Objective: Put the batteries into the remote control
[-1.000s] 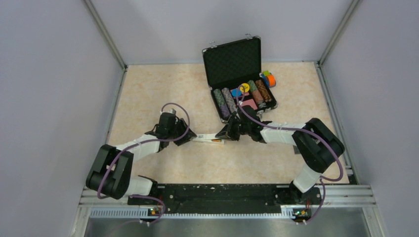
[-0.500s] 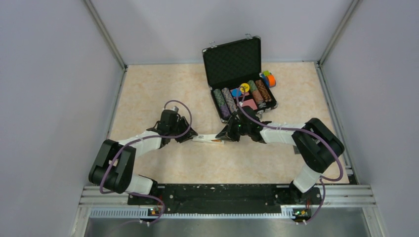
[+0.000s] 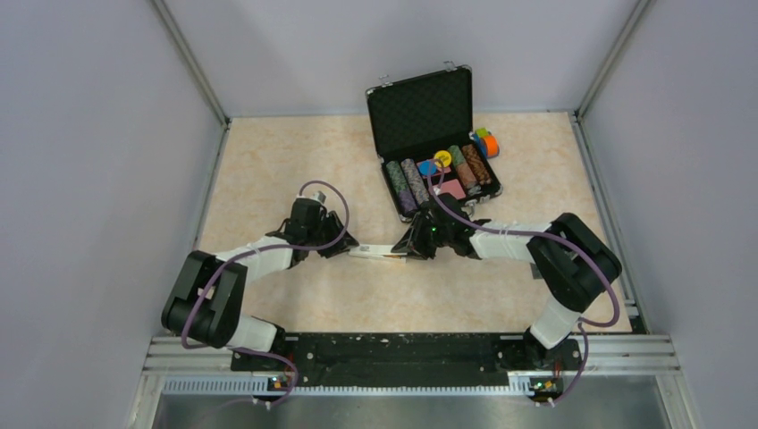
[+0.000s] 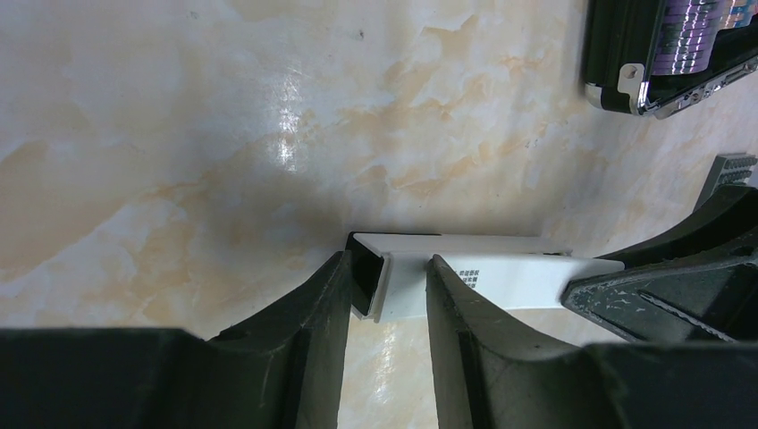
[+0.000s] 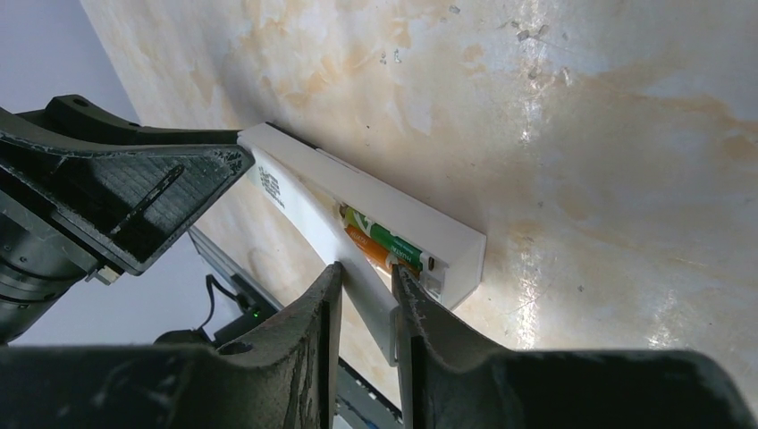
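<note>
The white remote control (image 3: 374, 253) lies on the table between my two grippers. Its open compartment holds the batteries side by side, one green (image 5: 384, 237) and one brownish-orange (image 5: 368, 246). A white cover strip (image 5: 295, 201) slants out of the remote control (image 5: 411, 219) and passes between the slightly parted jaws of my right gripper (image 5: 366, 268), which sits at the right end (image 3: 407, 248). My left gripper (image 3: 347, 246) straddles the left end. In the left wrist view its jaws (image 4: 386, 259) stand apart: one finger (image 4: 332, 290) is against the dark end face and the other is over the white body (image 4: 509, 277).
An open black case (image 3: 420, 112) with rows of poker chips stands just behind the right gripper, and its corner (image 4: 626, 80) shows in the left wrist view. Small coloured toys (image 3: 487, 143) sit beside it. Grey walls enclose the table, and a metal rail (image 3: 402, 350) runs along the near edge.
My left gripper has moved slightly right, up against the remote's left end. My right gripper has stayed at the right end. The remote has not shifted.
</note>
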Robot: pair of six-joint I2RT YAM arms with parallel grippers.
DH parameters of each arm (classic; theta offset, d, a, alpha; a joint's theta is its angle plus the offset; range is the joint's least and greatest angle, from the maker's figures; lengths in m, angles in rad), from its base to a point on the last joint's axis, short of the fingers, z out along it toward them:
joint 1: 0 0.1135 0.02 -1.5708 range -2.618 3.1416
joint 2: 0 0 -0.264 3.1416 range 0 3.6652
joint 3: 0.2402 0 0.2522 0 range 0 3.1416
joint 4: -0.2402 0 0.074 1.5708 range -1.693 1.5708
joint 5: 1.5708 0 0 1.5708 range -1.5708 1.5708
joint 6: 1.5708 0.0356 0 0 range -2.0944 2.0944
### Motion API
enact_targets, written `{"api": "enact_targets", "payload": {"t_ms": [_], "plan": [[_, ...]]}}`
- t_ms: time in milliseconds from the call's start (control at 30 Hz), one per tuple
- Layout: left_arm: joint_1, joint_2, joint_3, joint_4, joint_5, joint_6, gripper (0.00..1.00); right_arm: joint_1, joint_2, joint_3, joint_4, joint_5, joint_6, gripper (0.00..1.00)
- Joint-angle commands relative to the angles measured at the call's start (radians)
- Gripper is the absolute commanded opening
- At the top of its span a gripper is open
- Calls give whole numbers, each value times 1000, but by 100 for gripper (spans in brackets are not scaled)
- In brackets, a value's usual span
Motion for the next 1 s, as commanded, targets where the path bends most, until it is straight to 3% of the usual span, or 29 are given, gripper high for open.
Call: {"api": "enact_targets", "payload": {"t_ms": [0, 300, 733, 967], "plan": [[1, 53, -25, -117, -65, 57, 39, 6, -4, 20, -105, 56, -28, 27], [1, 75, -26, -117, -76, 67, 39, 2, -38, 46, -154, 50, -32, 42], [0, 83, -28, -112, -69, 76, 39, -13, -91, 55, -205, 38, -69, 43], [0, 19, 15, -166, -103, 59, 39, -12, -127, 134, -212, -46, -242, 44]]}}
